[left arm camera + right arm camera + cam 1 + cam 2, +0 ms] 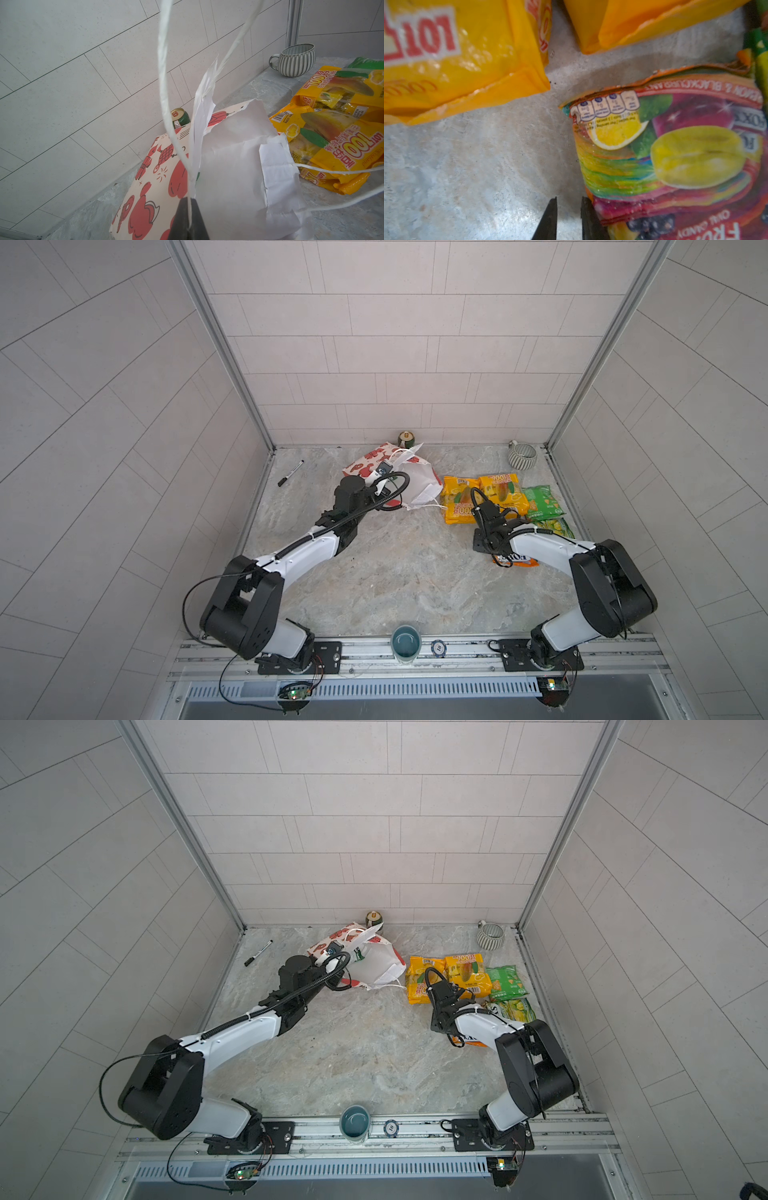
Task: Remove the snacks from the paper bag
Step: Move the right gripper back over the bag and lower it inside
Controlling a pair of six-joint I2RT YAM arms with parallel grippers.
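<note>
Marble tabletop (395, 572), yellow packets (498, 485) marked "100", red-orange packet (675, 145) reading "FOX" (blurred)

Partly out of sight
Well apart from the bag (417, 483), the right arm (540, 541) covers most of the red-orange packet (517, 561); the can (405, 438) sits half behind the bag.
</note>
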